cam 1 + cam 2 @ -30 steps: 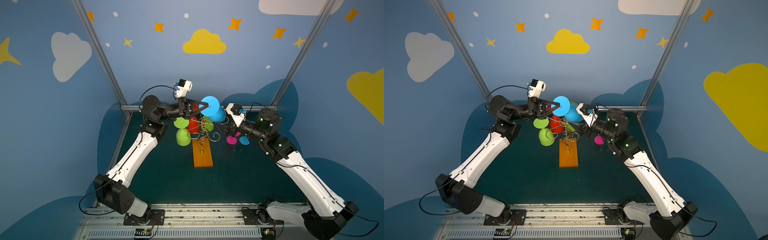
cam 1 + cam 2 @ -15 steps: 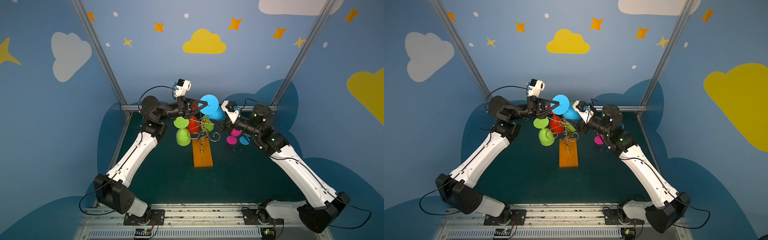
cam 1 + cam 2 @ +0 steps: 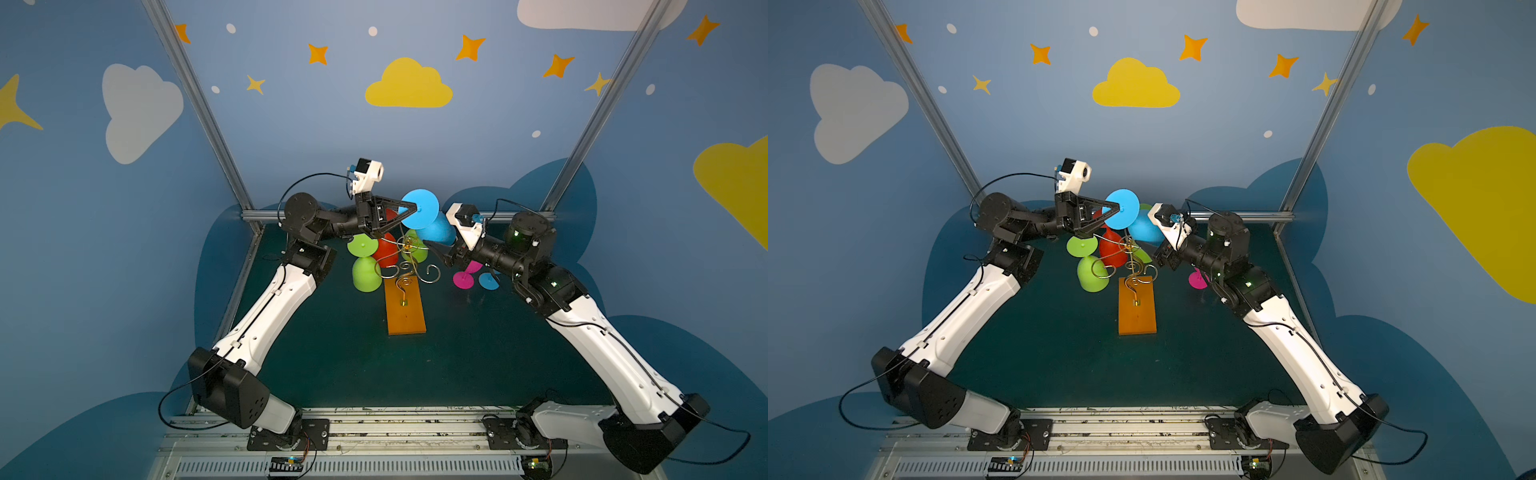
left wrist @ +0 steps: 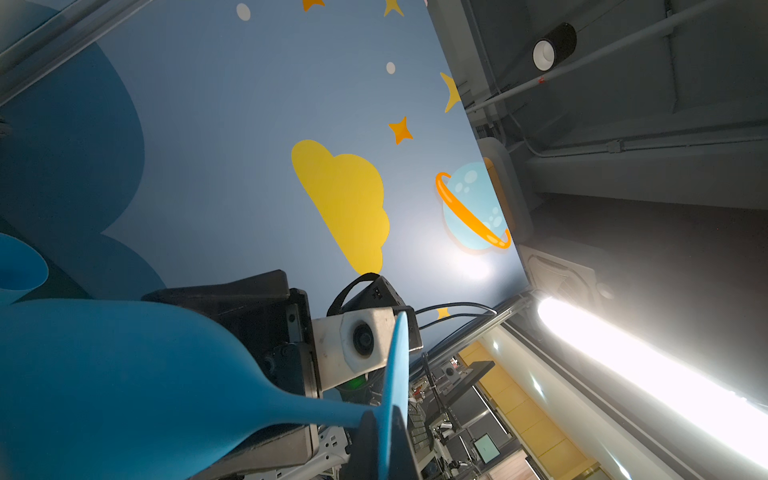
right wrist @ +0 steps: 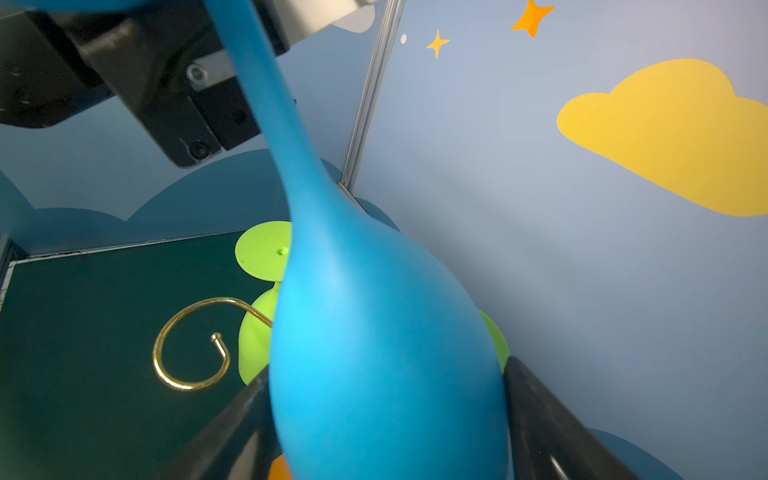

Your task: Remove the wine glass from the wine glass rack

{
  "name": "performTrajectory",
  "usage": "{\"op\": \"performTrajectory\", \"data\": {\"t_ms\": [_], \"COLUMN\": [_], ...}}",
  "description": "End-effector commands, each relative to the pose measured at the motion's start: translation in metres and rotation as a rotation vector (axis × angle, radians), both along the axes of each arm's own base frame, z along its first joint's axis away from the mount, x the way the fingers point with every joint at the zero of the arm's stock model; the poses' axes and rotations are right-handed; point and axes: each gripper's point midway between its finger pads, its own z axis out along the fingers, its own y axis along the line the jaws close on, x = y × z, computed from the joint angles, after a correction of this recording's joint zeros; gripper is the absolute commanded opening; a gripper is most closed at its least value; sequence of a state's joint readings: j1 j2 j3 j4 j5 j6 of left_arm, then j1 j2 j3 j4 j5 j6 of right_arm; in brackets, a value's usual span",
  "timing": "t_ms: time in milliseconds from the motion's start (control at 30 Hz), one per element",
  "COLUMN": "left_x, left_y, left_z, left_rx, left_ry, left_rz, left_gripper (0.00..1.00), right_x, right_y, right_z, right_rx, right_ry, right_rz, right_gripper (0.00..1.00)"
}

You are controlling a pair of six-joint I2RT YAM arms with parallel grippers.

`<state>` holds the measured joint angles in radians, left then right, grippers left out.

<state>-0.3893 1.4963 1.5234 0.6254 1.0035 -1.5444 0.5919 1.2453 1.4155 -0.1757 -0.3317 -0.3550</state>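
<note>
- The left end effector (image 3: pixel 409 209) is clamped tight on the thin stem of the blue wine glass (image 3: pixel 436 232), right at the round foot.
- In the left wrist view the stem runs between the dark fingers (image 4: pixel 365 449), with the foot seen edge-on.
- The blue wine glass is upside down in the air, somewhat tilted. Its foot points up and its bowl down.
- In both top views it sits above the far end of the wine glass rack (image 3: pixel 405 307), higher than the gold curls (image 3: pixel 1133 266).
- One empty gold scroll (image 5: pixel 191 345) passes behind the bowl in the right wrist view. Contact there cannot be judged.
- The right end effector (image 5: pixel 382 399) has its jaws spread wide around the bowl (image 5: pixel 374 332).
- One black finger (image 5: pixel 540 415) lies close along each side of the bowl. Whether they press on it cannot be told.
- A green glass (image 3: pixel 365 272), a red glass (image 3: pixel 386 249) and a second green glass (image 3: pixel 415 247) hang on the rack.
- The rack's orange base rests flat on the dark green table (image 3: pixel 478 353).
- A pink glass (image 3: pixel 463 279) shows near the right arm, partly hidden by it.
</note>
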Motion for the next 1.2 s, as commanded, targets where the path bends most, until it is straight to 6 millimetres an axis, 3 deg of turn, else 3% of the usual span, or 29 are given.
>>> {"op": "performTrajectory", "data": {"t_ms": [0, 367, 500, 633, 767, 833, 900, 967, 1167], "left_x": [-0.004, -0.01, -0.008, -0.006, -0.001, 0.003, 0.006, 0.011, 0.034], "left_y": [0.004, 0.002, 0.001, 0.0, 0.001, 0.003, 0.004, 0.004, 0.007], "left_z": [0.008, 0.014, 0.013, 0.011, 0.005, 0.002, 0.0, -0.002, -0.016], "left_rx": [-0.019, -0.046, -0.049, -0.037, -0.01, 0.01, 0.028, 0.054, 0.181], "left_ry": [-0.049, -0.032, -0.027, -0.034, -0.051, -0.06, -0.085, -0.114, -0.259], "left_rz": [0.006, -0.031, -0.034, -0.026, 0.001, 0.026, 0.051, 0.083, 0.255], "left_gripper": [0.03, 0.03, 0.03, 0.04, 0.24, 0.47, 0.62, 0.67, 0.71], "right_x": [-0.008, 0.004, 0.004, -0.001, -0.003, -0.007, -0.013, -0.02, -0.032], "right_y": [0.001, 0.018, 0.019, 0.015, 0.002, -0.006, -0.015, -0.025, -0.055], "right_z": [0.019, 0.015, 0.015, 0.017, 0.017, 0.014, 0.01, 0.01, 0.012], "right_rx": [0.046, 0.029, 0.028, 0.032, 0.036, 0.02, 0.006, -0.003, -0.05], "right_ry": [-0.026, -0.02, -0.009, 0.004, 0.078, 0.113, 0.14, 0.159, 0.243], "right_rz": [0.007, 0.011, 0.007, -0.009, -0.075, -0.109, -0.142, -0.171, -0.293], "right_gripper": [0.85, 0.85, 0.76, 0.62, 0.52, 0.46, 0.43, 0.4, 0.34]}}
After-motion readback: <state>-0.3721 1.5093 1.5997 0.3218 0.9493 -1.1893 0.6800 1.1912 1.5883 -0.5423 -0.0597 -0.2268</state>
